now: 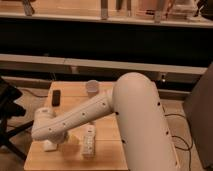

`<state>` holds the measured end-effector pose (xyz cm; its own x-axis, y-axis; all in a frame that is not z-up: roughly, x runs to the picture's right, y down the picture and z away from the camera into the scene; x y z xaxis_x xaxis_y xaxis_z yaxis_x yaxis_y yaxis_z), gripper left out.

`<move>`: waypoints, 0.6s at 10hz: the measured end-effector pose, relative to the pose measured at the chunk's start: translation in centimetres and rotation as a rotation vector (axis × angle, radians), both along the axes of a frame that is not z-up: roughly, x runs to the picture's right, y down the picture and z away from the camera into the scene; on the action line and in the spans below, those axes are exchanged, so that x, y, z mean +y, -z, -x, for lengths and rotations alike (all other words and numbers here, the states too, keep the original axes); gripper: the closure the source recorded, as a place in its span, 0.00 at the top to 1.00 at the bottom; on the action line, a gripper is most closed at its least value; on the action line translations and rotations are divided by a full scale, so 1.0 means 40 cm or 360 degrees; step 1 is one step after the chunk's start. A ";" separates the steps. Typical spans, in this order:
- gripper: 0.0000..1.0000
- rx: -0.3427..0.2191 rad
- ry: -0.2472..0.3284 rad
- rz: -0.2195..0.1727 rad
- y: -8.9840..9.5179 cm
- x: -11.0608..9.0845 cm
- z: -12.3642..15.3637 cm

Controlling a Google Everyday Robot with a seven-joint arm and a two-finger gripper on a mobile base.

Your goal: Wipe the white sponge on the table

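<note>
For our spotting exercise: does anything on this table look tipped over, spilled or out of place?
The white bottle seems to lie on its side near the front edge of the table, not upright. No spill shows. The gripper is low at the front left, at the white sponge.

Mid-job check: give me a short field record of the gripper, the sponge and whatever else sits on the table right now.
gripper: low at the table's front-left part, at the end of the white arm
white sponge: pale pad on the table right at the gripper; it is not gripped
table: light wood planks
white bottle: lying near the front edge, right of the gripper, apart from it
black block: back-left area
grey cup: upright at the back edge, mid-table
</note>
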<state>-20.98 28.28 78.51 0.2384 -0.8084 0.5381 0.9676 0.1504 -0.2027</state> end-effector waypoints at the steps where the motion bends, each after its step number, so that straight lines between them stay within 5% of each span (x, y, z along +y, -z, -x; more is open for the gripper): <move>1: 0.80 0.0000 -0.0003 0.0003 -0.005 0.005 -0.006; 3: 0.71 0.0001 -0.0011 0.0007 -0.012 0.010 -0.013; 6: 0.41 0.0016 -0.0048 0.0006 -0.028 -0.010 -0.042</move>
